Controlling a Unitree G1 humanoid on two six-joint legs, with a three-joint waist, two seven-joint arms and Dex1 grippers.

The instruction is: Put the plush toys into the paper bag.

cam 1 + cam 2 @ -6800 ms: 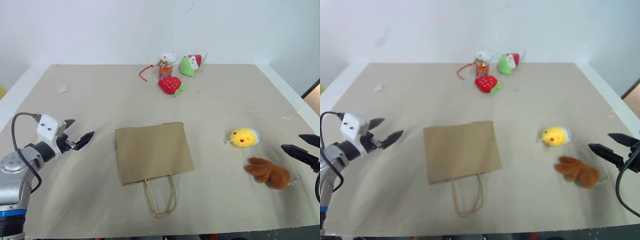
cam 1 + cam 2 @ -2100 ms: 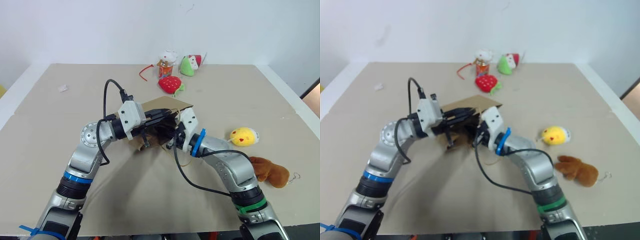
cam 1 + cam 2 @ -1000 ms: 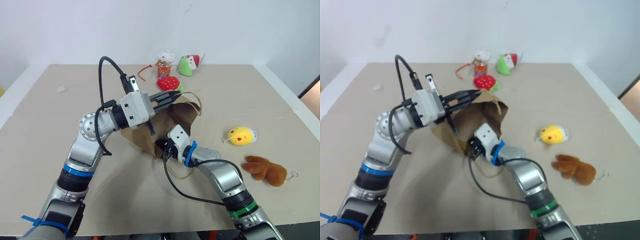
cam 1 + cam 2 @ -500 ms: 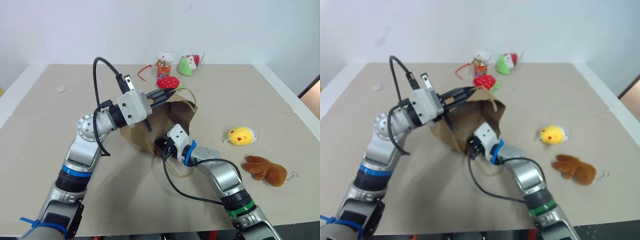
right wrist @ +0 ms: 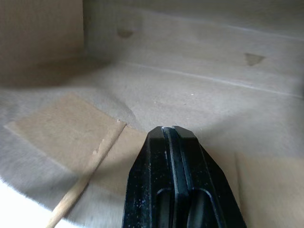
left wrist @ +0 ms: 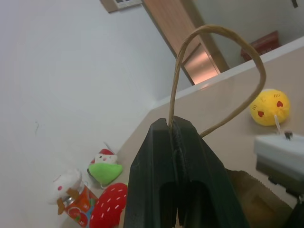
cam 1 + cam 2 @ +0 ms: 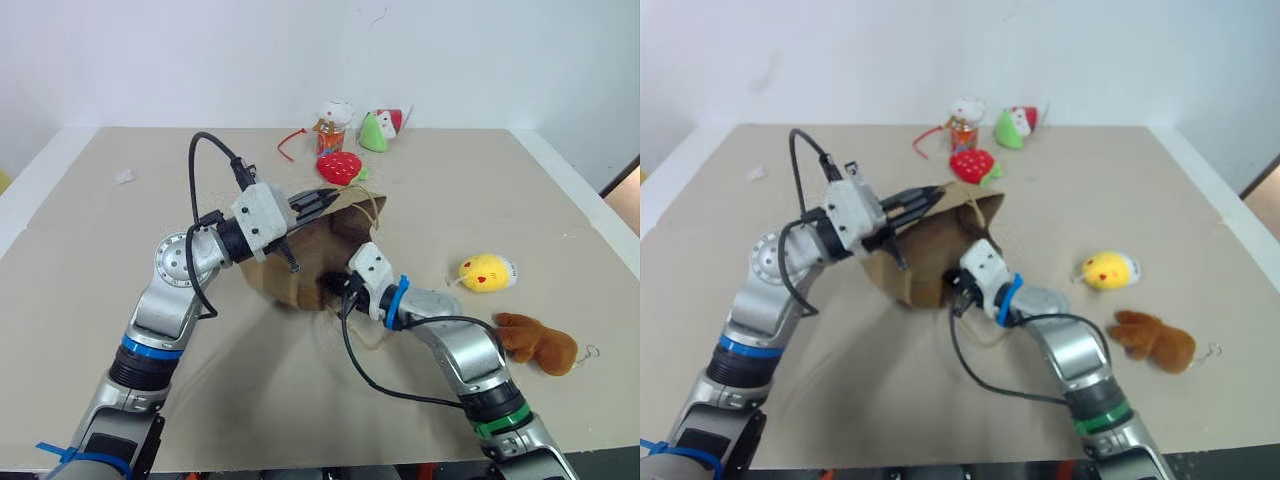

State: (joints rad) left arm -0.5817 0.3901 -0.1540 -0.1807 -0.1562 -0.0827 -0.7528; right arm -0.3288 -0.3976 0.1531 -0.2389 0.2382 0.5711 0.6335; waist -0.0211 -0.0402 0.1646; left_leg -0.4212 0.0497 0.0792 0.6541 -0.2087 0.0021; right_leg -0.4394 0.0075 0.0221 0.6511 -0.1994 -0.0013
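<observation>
Overhead: paper bag (image 7: 300, 262) propped open mid-table, top edge lifted by the left gripper (image 7: 322, 200) so the mouth gapes toward the 2 plush toys, yellow one (image 7: 488, 273) and brown one (image 7: 540, 343), both lying well apart from the bag on its right. Left wrist: fingers clamped on a cord handle (image 6: 216, 76). Right wrist: right gripper (image 5: 169, 130) closed on nothing, seemingly inside the bag mouth, probably spreading it.

At the far edge of the beige table (image 7: 100, 300) sit 3 small toys: a red strawberry plush (image 7: 340, 168), a green plush (image 7: 377, 130) and a white-topped orange figure (image 7: 333, 126). A red cord (image 7: 291, 143) lies beside them; a small white scrap (image 7: 125, 177) lies far left.
</observation>
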